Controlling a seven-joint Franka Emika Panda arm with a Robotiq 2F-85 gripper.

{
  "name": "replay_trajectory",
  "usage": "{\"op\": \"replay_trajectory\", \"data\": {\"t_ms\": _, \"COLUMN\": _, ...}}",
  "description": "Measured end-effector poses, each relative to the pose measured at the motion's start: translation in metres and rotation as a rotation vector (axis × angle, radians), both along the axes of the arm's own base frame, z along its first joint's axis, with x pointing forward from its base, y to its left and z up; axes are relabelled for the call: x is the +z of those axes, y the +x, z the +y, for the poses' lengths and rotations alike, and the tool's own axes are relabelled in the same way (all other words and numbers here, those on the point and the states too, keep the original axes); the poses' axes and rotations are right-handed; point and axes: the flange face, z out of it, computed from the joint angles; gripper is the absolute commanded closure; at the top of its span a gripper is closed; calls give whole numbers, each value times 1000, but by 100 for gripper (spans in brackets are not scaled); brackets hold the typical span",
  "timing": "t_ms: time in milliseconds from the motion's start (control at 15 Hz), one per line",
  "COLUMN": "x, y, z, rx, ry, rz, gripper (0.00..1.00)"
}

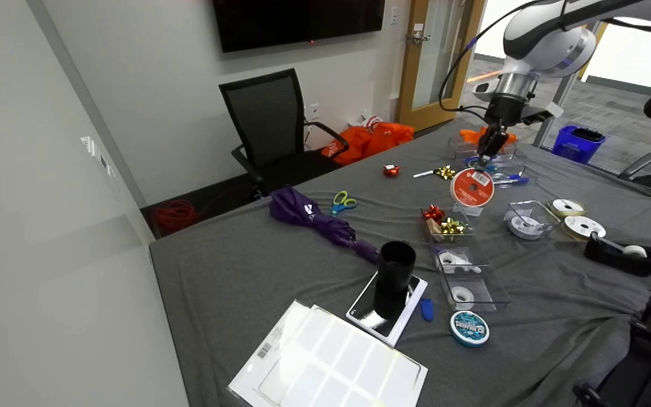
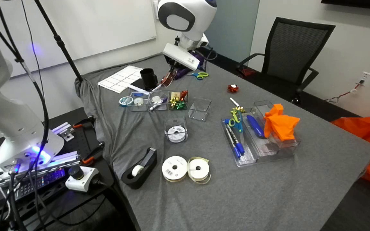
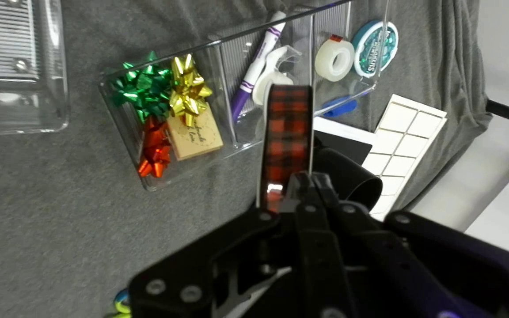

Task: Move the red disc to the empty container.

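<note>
Fingers (image 3: 325, 187) were clenched on the rim of the red disc (image 3: 289, 132), a ribbon spool; in the wrist view they seemed to pinch a single flange. Disc was aloft, on edge, over or beside the sectioned tray (image 1: 486, 288) (could not tell which), and not yet above the empty container (image 2: 200, 109).

Failure modes, as judged:
1. Grip. Load hung off-centre from what looked a thin flange. A knock was likely to swivel the disc in the gripper (image 3: 311, 183) or work it loose.
2. Path. The tray's end stood just beside the container; too low a carry risked snagging the red bow (image 3: 154, 148) or the tray wall.
3. Entry. Clear walls were hard to read, and room for the disc looked slim. Poor line-up risked catching the rim; a light container would probably have skated on the grey cloth (image 2: 236, 192).
4. Wrong target. A similar clear bin (image 2: 174, 122), holding a white spool (image 2: 176, 137), stood near.
5. Release. Dropped from height on edge, the disc was apt to topple or bounce out.
</note>
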Motion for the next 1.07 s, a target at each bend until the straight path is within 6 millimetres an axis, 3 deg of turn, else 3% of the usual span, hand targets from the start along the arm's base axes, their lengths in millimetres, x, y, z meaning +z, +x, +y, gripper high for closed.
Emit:
{"op": "replay_trajectory", "data": {"t_ms": 333, "x": 40, "y": 3, "z": -44, "rx": -109, "ry": -158, "rz": -114, "gripper": 100}}
{"op": "replay_trajectory", "data": {"t_ms": 600, "x": 50, "y": 13, "z": -73, "rx": -231, "ry": -286, "rz": -199, "gripper": 100}}
{"op": "replay_trajectory", "data": {"t_ms": 800, "x": 36, "y": 17, "z": -81, "rx": -312, "ry": -350, "rz": -174, "gripper": 100}}
{"op": "replay_trajectory", "data": {"t_ms": 1067, "x": -3, "y": 20, "z": -74, "rx": -444, "ry": -359, "rz": -51, "gripper": 100}}
